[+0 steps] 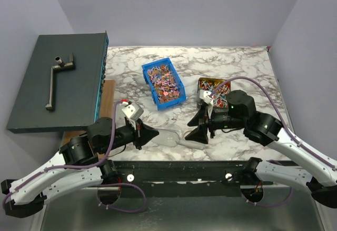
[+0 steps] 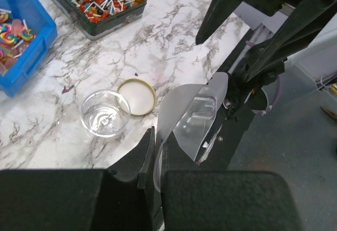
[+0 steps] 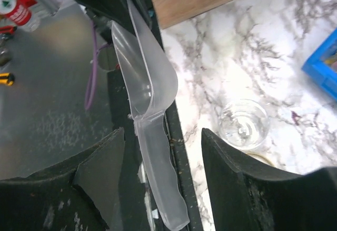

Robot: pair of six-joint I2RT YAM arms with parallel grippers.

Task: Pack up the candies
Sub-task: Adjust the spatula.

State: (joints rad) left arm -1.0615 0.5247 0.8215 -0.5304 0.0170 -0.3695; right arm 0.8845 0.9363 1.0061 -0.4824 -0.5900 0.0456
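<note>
- Left gripper [image 2: 158, 149]: jaws pinched tight on the bowl wall of a translucent plastic scoop [image 2: 196, 116]. The scoop is held above the black rail at the near table edge.
- Right gripper [image 3: 160, 136]: jaws wide, one finger on each side of the scoop's handle. There is a gap on both sides and no contact shows.
- The two grippers face each other, with the scoop between them.
- Candies [image 1: 164, 82]: tiny wrapped sweets in mixed pink, red, purple and orange, heaped in a blue rectangular plastic bin [image 1: 149, 83] at mid-table. They lie beyond both grippers and apart from them, and nothing touches them.
- Dark rectangular open tin [image 2: 113, 23]: holds sweets on white sticks and sits just right of the bin, close behind the right gripper.
- Small clear round jar [image 2: 105, 114]: upright on the white marbled table [image 1: 237, 62], between scoop and bin in the left wrist view.
- Round gold lid [image 2: 138, 97]: flat on the table right against the jar.
</note>
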